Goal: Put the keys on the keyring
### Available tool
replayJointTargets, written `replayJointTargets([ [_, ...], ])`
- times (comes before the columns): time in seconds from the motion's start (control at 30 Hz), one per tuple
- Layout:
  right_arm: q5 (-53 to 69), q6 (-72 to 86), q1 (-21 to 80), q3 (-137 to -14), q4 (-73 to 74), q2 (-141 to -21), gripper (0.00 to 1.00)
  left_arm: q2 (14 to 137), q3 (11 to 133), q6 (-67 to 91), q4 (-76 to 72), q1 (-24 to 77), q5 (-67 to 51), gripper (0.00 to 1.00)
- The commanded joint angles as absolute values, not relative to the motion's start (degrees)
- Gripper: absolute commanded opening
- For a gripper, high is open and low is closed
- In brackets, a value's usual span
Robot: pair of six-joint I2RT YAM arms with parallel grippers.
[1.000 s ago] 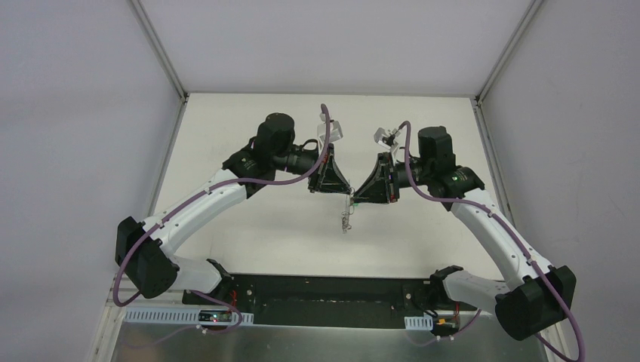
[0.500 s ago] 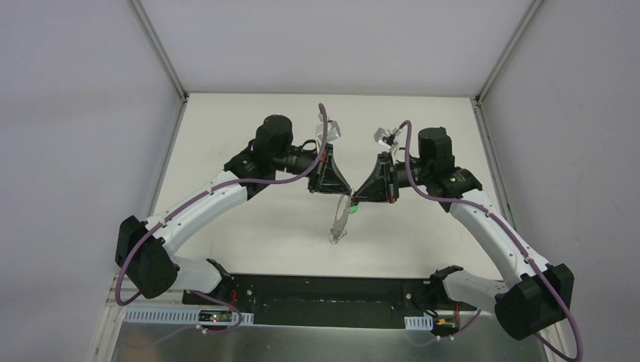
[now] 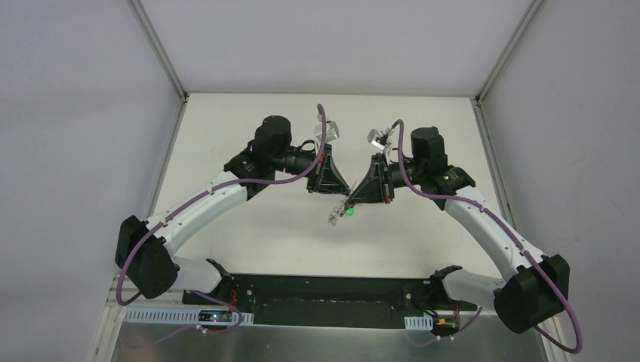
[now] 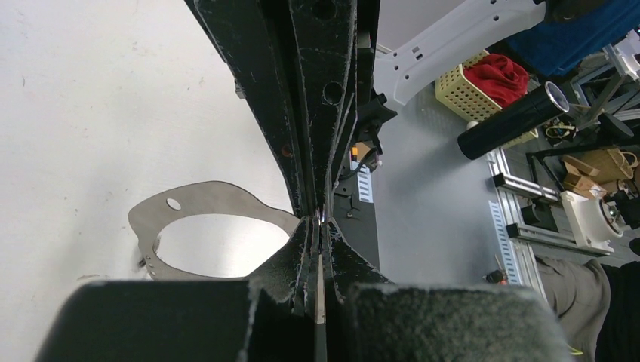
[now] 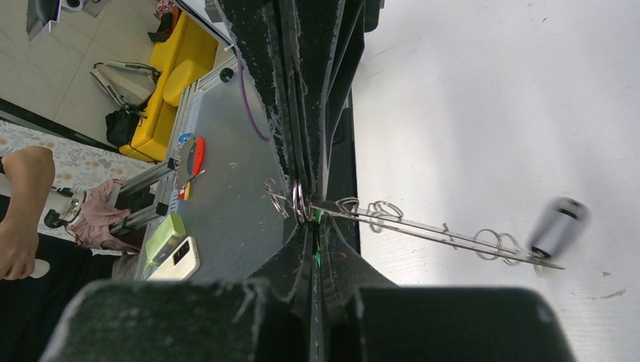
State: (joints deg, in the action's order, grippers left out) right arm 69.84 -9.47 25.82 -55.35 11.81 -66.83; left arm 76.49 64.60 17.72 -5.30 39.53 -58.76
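Observation:
My two grippers meet tip to tip above the middle of the white table. The left gripper (image 3: 341, 193) (image 4: 320, 222) is shut, with a thin silver sliver of the keyring pinched between its jaws. The right gripper (image 3: 352, 202) (image 5: 312, 226) is shut on the key, whose green head (image 3: 349, 212) (image 5: 319, 217) shows between the jaws. The keyring (image 3: 333, 218) (image 5: 445, 230) is a flat metal loop reaching out from the fingertips. It carries small rings and a blurred dark tag (image 5: 557, 225) at its far end.
The white table (image 3: 249, 226) is bounded by grey walls and corner posts. A black base plate (image 3: 324, 290) lies at the near edge between the arm bases. The keyring's flat grey metal plate with a large hole (image 4: 219, 197) shows beside the left fingers.
The right gripper has closed and shifted a little left. The keyring, which hung straight down, has swung up toward the left, and the green key head now shows at the fingertips.

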Motion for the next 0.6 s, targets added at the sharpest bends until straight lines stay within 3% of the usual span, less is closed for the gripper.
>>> replayJointTargets([
  [0.0,70.10,-10.34,26.78,-56.48,10.96,-66.83,0.04,75.46,64.52,17.93,-11.31,39.55,-60.68,0.00],
  [0.13,69.00,-12.36,26.11,-57.07,13.15,-65.62,0.16,75.10,64.43,17.12,-10.58,39.55,-60.95,0.00],
  [0.57,66.97,-17.84,22.28,-60.48,19.58,-60.76,0.27,74.59,63.31,20.61,-14.43,39.54,-61.72,0.00],
])
